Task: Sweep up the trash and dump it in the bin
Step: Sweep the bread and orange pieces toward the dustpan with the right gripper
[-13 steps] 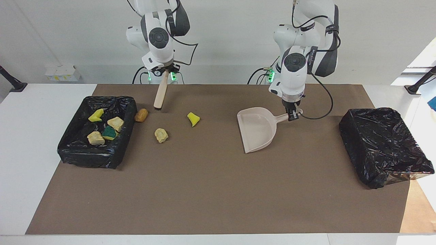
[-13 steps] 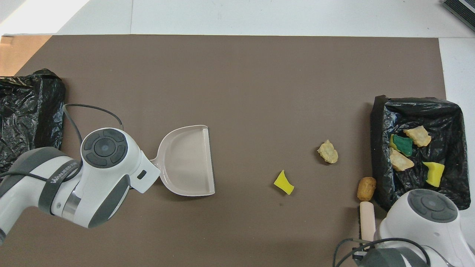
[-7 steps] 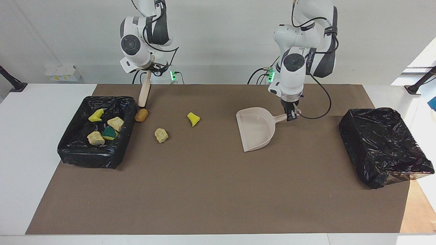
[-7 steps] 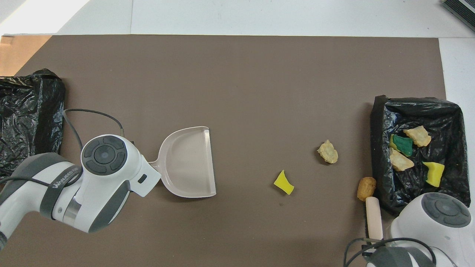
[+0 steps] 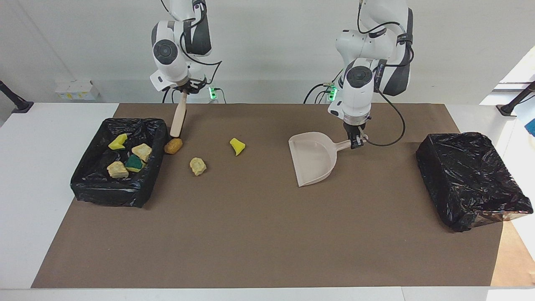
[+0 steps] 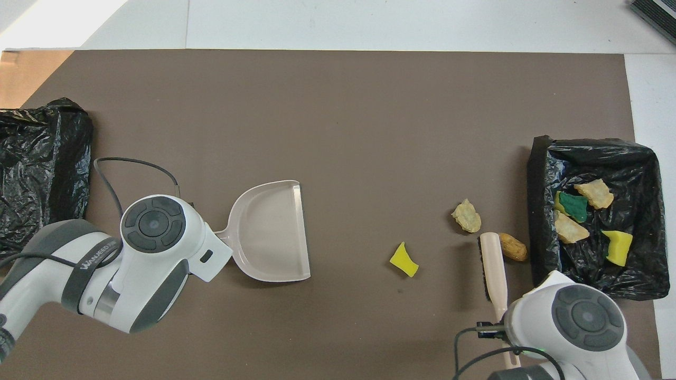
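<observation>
Gripping brush (image 5: 179, 119), right gripper (image 5: 184, 88) jaws hidden overhead; left gripper (image 5: 355, 143) jaws clamp dustpan (image 5: 313, 159) handle.

Plain brown paper table mat (image 5: 259, 234); glossy black plastic-lined bins (image 5: 115, 162) (image 5: 468, 179); beige plastic dustpan (image 5: 314, 159); beige-handled, dark-bristled hand brush (image 6: 494, 266); bright yellow sponge wedge (image 5: 237, 146); golden-brown croissant-like piece (image 5: 173, 146); pale tan foam lump (image 5: 197, 166); green-backed sponge (image 5: 134, 163)

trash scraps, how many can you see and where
7. Four lie in the bin; the brown piece beside it, the tan lump and yellow chunk on the mat. Liner folds may hide more.
</observation>
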